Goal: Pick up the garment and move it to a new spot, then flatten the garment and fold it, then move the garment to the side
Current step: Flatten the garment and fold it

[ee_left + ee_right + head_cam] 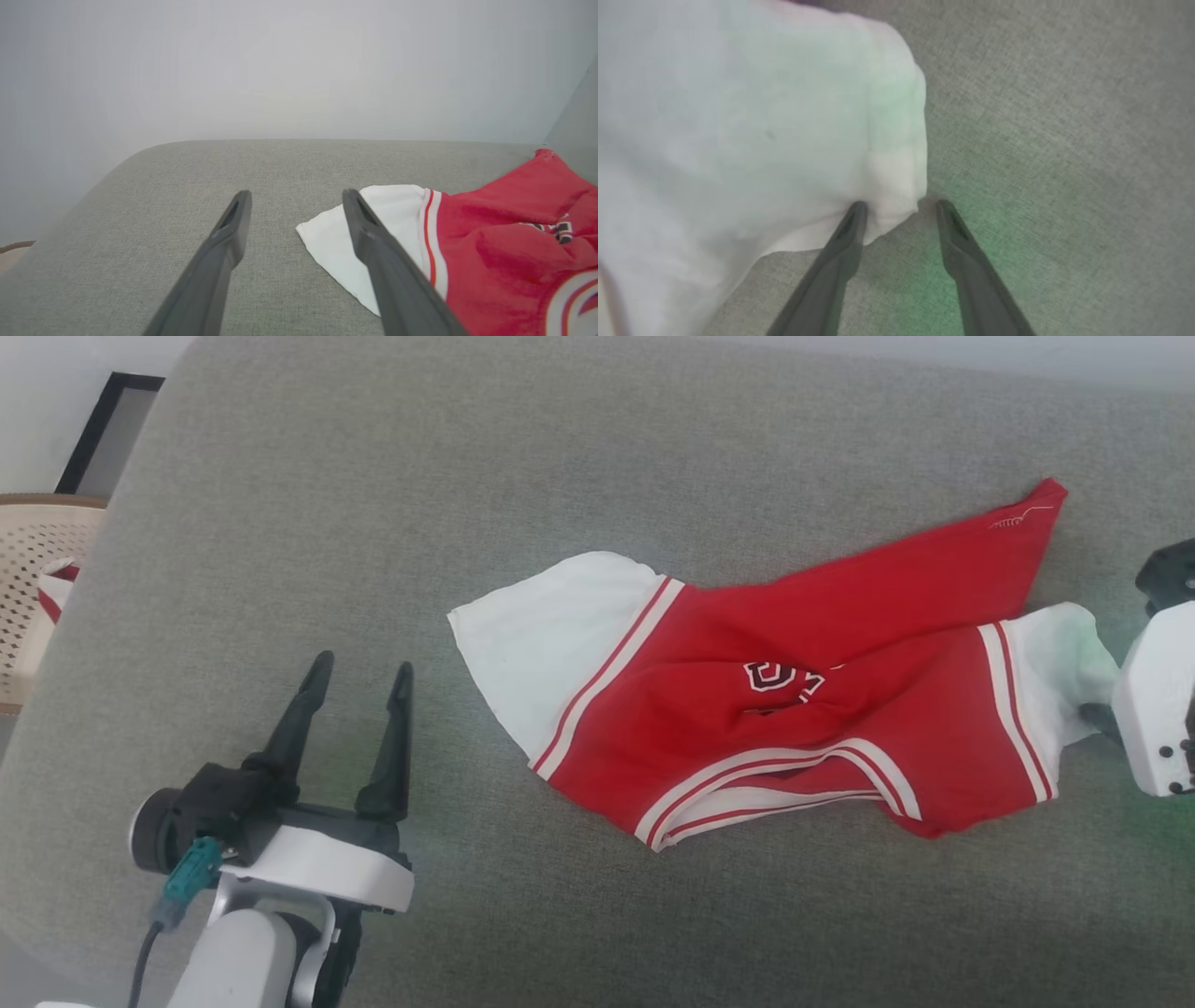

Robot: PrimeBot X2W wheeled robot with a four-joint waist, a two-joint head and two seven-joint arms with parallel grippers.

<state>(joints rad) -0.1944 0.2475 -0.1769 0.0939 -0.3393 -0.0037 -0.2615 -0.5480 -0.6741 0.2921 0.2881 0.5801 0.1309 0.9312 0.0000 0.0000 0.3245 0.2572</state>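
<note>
The garment (794,709), a red shirt with white sleeve ends and striped trim, lies crumpled on the grey cushion (420,476), right of centre. My left gripper (362,663) stands open at the lower left, apart from the shirt. In the left wrist view its fingers (296,193) are spread over bare cushion, the right one just before the near white sleeve (373,219). At the right edge my right arm's white wrist housing (1158,700) sits against the other white sleeve (1064,653). My right gripper (901,204) is open, its tips either side of that sleeve's corner (892,205).
A beige woven basket (37,579) holding some red-and-white cloth stands off the cushion's left edge. A dark-framed panel (103,429) leans behind it. Bare grey cushion stretches to the left of and behind the shirt.
</note>
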